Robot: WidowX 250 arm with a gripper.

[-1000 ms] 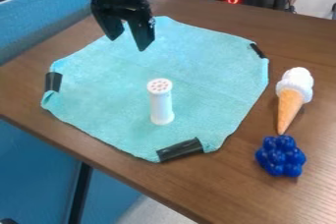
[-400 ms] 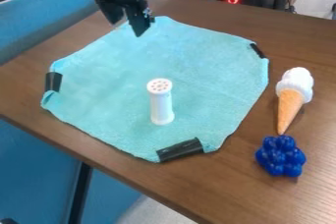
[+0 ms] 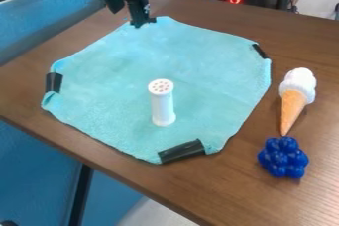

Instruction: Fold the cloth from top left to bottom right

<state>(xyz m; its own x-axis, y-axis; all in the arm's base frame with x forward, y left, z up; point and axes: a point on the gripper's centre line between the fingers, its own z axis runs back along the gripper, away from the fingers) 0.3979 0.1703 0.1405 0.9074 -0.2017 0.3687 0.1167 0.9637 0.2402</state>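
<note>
In the camera view, the turquoise cloth point(image 3: 112, 86) lies flat on the wooden tabletop point(image 3: 278, 36), so the folding seems not yet begun. The claw point(image 3: 127, 16) is at the far upper-left edge of the cloth, its two fingers spread, with nothing between them. What is left looks like everything: to grip this edge, to lift it, and to bring it over the white shaker point(image 3: 163, 106) toward lower right.

Turquoise cloth point(image 3: 119, 86) lies spread flat on the brown table point(image 3: 258, 195)
</note>
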